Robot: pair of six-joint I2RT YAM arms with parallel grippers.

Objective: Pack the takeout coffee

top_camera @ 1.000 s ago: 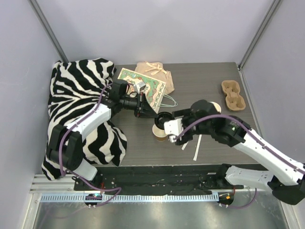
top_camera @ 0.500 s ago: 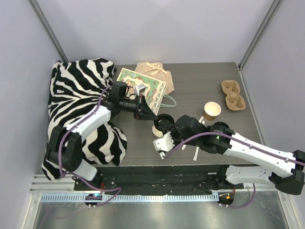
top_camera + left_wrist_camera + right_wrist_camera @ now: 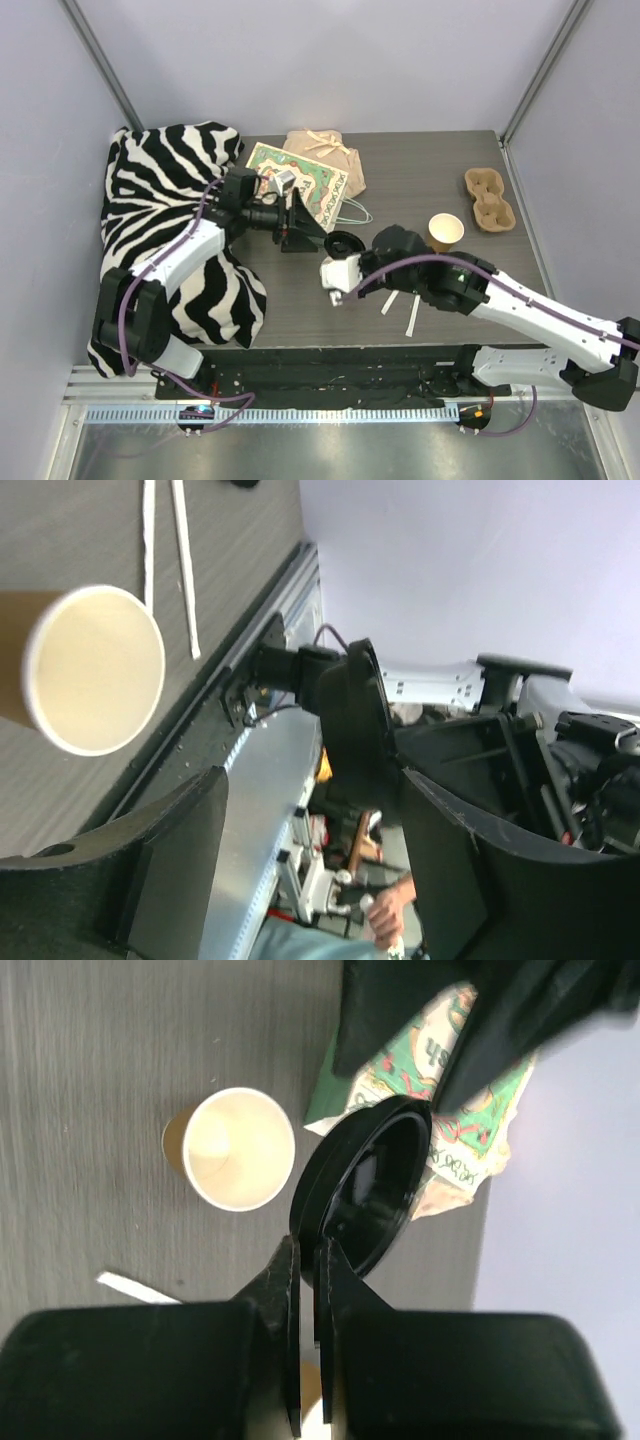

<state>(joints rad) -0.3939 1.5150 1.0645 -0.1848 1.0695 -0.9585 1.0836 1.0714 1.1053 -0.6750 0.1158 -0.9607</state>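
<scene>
The takeout coffee is in two pieces as I look at it. The kraft paper cup (image 3: 240, 1150) stands upright, long axis vertical and mouth straight up, a little left of the middle of the surface (image 3: 420, 170) and towards its near edge. From overhead it is hidden under the right wrist. It is brown outside and pale cream inside, with a rolled rim. Its round black lid (image 3: 365, 1185) hangs in the air well above the cup's mouth, tipped up on edge, its glossy hollow side showing to the right wrist camera. The right pincer (image 3: 308, 1250) is clenched on the lid's rim. The left pincer (image 3: 312, 780) is released, fingers spread wide with the lid just off their tips. A second open paper cup (image 3: 445, 232) stands nearer the right edge, near a moulded pulp cup carrier (image 3: 488, 198). The green printed bag (image 3: 310, 185) by the far edge carries lettering too small for me to read.
</scene>
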